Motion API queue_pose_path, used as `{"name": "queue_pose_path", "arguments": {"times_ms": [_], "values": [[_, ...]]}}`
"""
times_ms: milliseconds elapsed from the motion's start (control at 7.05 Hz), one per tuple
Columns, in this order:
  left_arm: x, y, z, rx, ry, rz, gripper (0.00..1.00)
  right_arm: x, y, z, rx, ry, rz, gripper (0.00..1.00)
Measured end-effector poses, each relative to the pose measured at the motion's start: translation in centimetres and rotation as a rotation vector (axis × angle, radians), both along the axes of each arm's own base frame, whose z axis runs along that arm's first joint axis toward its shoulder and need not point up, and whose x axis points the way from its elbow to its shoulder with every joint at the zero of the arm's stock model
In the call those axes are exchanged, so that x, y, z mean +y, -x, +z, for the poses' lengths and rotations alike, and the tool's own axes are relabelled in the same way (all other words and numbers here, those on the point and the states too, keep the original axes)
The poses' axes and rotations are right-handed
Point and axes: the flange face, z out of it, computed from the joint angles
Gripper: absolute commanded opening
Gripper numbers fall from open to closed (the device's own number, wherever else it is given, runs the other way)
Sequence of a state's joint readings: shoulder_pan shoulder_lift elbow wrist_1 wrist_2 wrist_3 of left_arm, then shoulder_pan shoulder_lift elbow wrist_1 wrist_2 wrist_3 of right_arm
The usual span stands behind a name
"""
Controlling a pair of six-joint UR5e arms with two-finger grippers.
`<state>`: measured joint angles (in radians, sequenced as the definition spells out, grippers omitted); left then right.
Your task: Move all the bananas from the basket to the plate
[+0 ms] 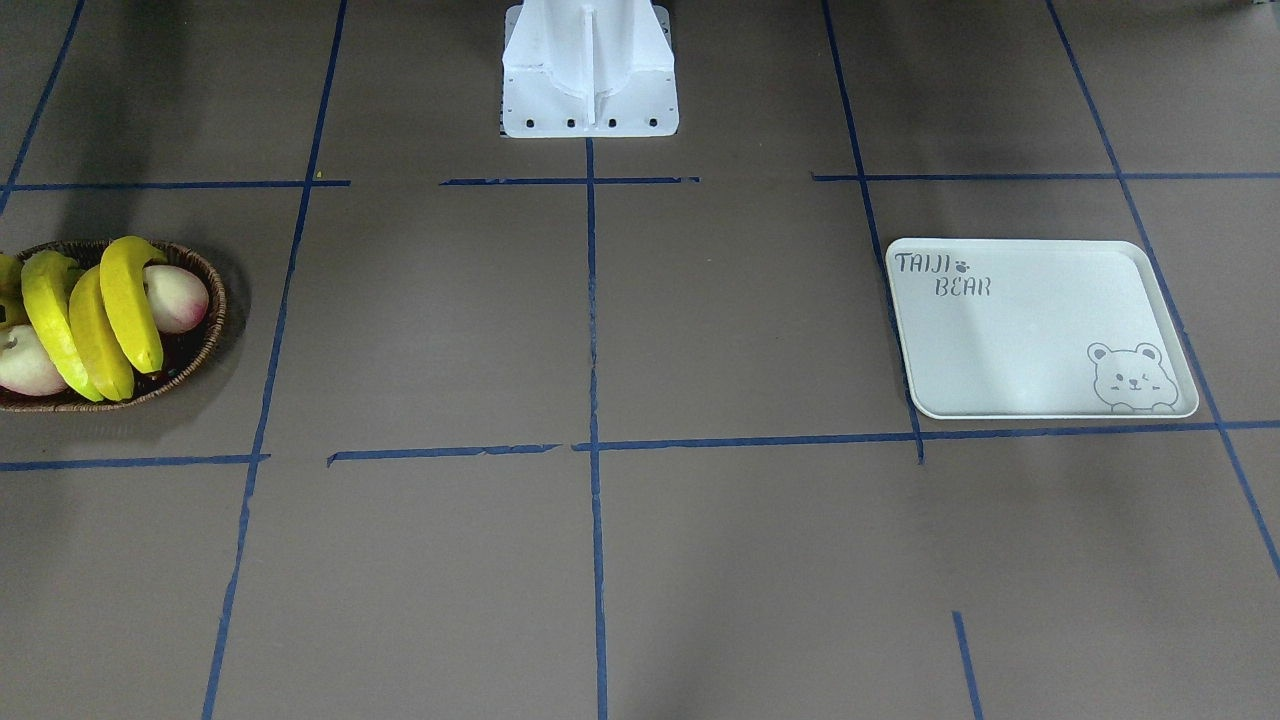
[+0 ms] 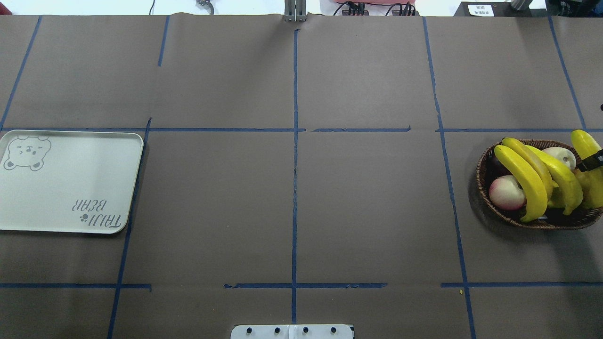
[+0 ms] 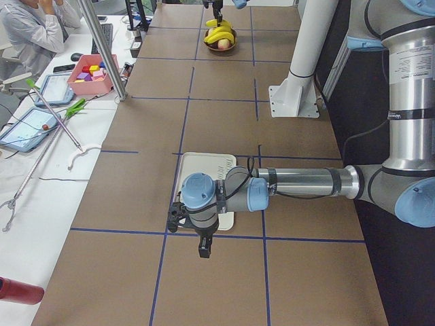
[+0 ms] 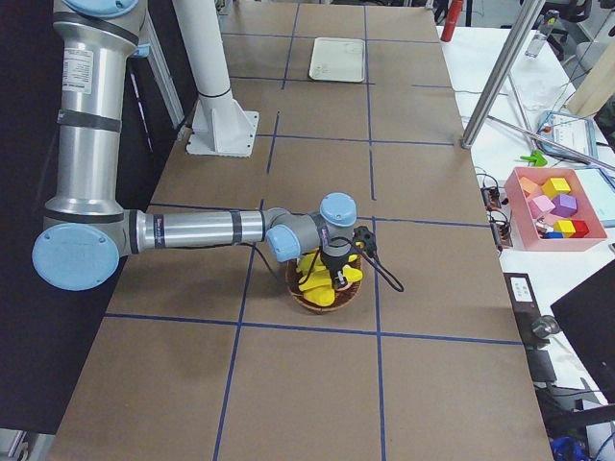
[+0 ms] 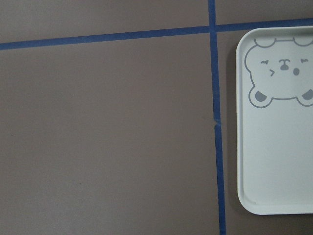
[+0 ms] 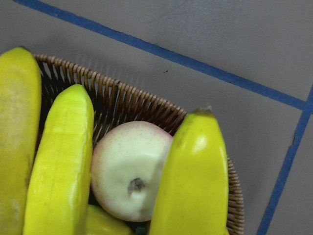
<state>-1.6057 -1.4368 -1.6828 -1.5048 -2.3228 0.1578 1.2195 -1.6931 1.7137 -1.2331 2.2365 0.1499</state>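
Four bananas are in the basket, most directly beneath the right gripper, which hangs low over the fruit. Its jaws are partly open, but whether they have hold of anything cannot be told. Two peaches share the basket. One plate, bare, lies well apart from that gripper at the table's other end, just beside and below the left gripper, and how wide that one stands cannot be told. The table is brown, crossed by blue tape lines, with one white robot base at its edge. Beyond it, a white bench carries one pink box of coloured blocks and two tablets, and a person sits there.
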Motion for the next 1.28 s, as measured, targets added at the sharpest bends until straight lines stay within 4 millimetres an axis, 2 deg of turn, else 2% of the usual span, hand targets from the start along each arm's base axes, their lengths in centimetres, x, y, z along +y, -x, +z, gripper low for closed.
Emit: {"name": "queue_pose_path", "arguments": {"times_ms": [284, 426, 710, 852, 1277], "values": [[-0.1, -0.1, -0.2, 0.002, -0.006, 0.002, 1.0, -1.2, -3.8, -1.5, 0.006, -0.036, 0.03, 0.0], [-0.3, -0.1, -0.6, 0.003, -0.015, 0.004, 1.0, -2.4, -4.6, -4.6, 0.011, -0.045, 0.029, 0.0], [-1.1, -0.7, -1.6, 0.004, -0.034, 0.016, 1.0, -4.7, -4.3, -14.9, 0.019, -0.064, 0.022, 0.01], [-2.4, -1.1, -2.7, 0.003, -0.065, 0.024, 1.0, -5.1, -2.3, -18.7, 0.012, -0.099, -0.014, 0.01], [-7.9, -2.3, -7.8, 0.004, -0.242, 0.018, 1.0, -6.2, 8.9, -28.2, -0.032, -0.264, -0.185, 0.0]]}}
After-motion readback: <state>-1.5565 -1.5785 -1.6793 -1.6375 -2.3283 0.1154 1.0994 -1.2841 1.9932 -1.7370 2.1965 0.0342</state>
